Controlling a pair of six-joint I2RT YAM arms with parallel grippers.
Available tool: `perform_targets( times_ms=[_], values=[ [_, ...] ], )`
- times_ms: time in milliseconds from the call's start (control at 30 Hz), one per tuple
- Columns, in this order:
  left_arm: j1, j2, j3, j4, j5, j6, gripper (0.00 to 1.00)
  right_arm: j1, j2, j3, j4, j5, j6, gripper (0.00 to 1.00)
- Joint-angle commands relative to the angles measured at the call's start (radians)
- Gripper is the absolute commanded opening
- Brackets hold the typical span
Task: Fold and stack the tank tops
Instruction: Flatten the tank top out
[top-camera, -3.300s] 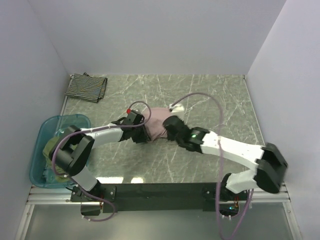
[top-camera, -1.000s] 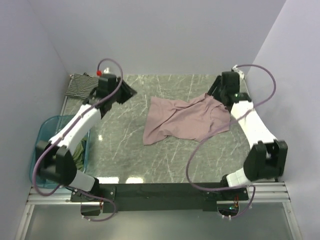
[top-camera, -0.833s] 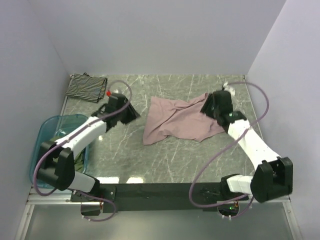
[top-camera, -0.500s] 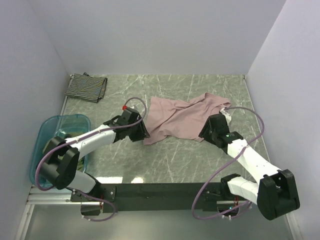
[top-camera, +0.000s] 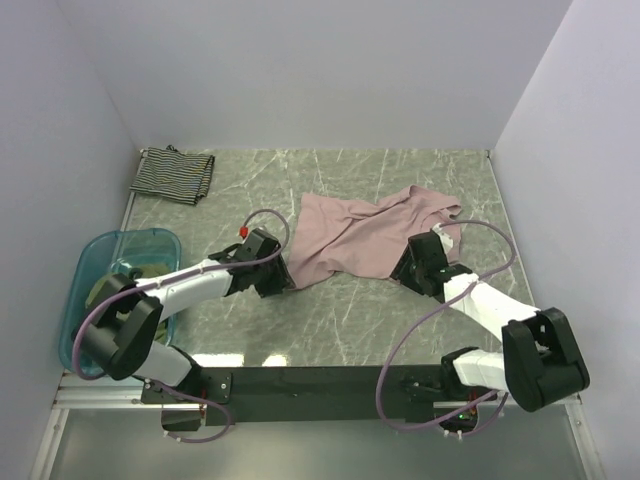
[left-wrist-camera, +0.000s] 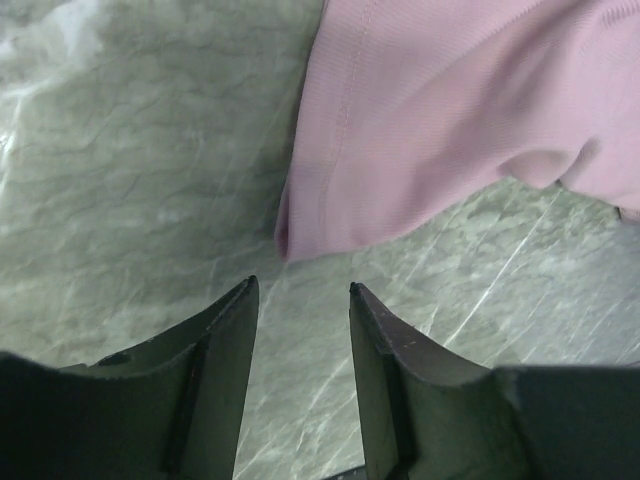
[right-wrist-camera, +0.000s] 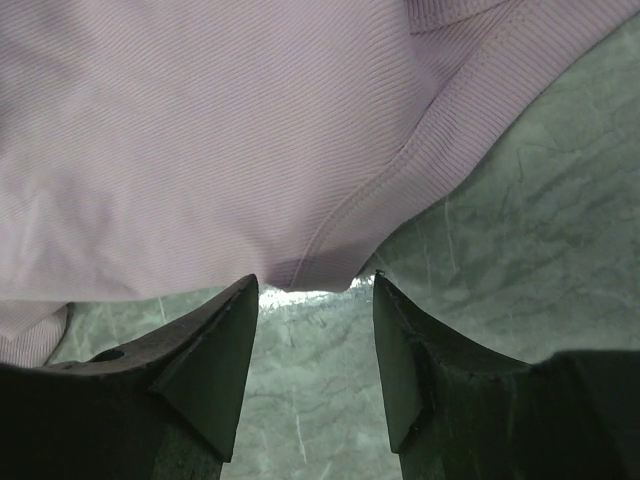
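The mauve-pink tank top (top-camera: 365, 235) lies rumpled and spread out in the middle of the marble table. My left gripper (left-wrist-camera: 301, 287) is low at its near-left corner (left-wrist-camera: 290, 238), open, with bare table between the fingers. Open as well, my right gripper (right-wrist-camera: 314, 282) sits just short of the near-right hem (right-wrist-camera: 320, 275), nothing between its fingers. The folded striped tank top (top-camera: 174, 175) lies at the far left corner. An olive-green tank top (top-camera: 105, 290) sits in the blue tub.
The translucent blue tub (top-camera: 82, 262) stands at the left edge beside the left arm. Grey walls close the table on three sides. The arms' black base rail (top-camera: 320, 382) runs along the near edge.
Both arms have swung from the far corners back toward me and dropped to the near corners of the pink top. The top now lies released and spread on the table.
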Motion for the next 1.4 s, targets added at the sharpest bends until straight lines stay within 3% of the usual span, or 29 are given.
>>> perform_targets(
  times_ms=[0,133,267,333,367,467,700,833,1067,1233,1367],
  values=[
    [-0.007,0.035,0.024,0.069,-0.017,-0.013,0.47,0.005,0.032,0.025,0.067,0.02,0.016,0.56],
    [-0.005,0.083,0.053,0.076,-0.045,0.001,0.43,0.005,0.08,0.047,0.064,0.024,0.006,0.52],
    [-0.004,0.118,0.1,0.052,-0.086,0.019,0.23,0.005,0.095,0.076,0.039,0.033,-0.003,0.17],
    [0.003,0.118,0.143,0.035,-0.114,0.043,0.15,0.004,0.075,0.093,0.013,0.052,-0.02,0.09],
    [0.009,0.109,0.157,0.015,-0.123,0.053,0.04,0.002,0.063,0.119,-0.005,0.064,-0.028,0.04],
    [0.038,0.077,0.206,-0.008,-0.14,0.083,0.01,-0.01,0.008,0.184,-0.084,0.101,-0.074,0.0],
    [0.09,-0.024,0.284,-0.1,-0.109,0.113,0.01,-0.028,-0.103,0.336,-0.31,0.17,-0.192,0.0],
    [0.134,-0.043,0.289,-0.09,-0.073,0.105,0.01,-0.042,-0.087,0.384,-0.354,0.176,-0.232,0.0],
    [0.23,0.191,0.344,0.035,0.107,0.085,0.01,-0.126,0.133,0.441,-0.256,-0.014,-0.283,0.02],
    [0.23,0.44,0.582,0.01,0.141,0.108,0.01,-0.182,0.339,0.559,-0.225,-0.089,-0.29,0.05],
    [0.233,0.549,0.767,-0.031,0.142,0.12,0.01,-0.194,0.503,0.655,-0.208,-0.123,-0.278,0.15]
  ],
)
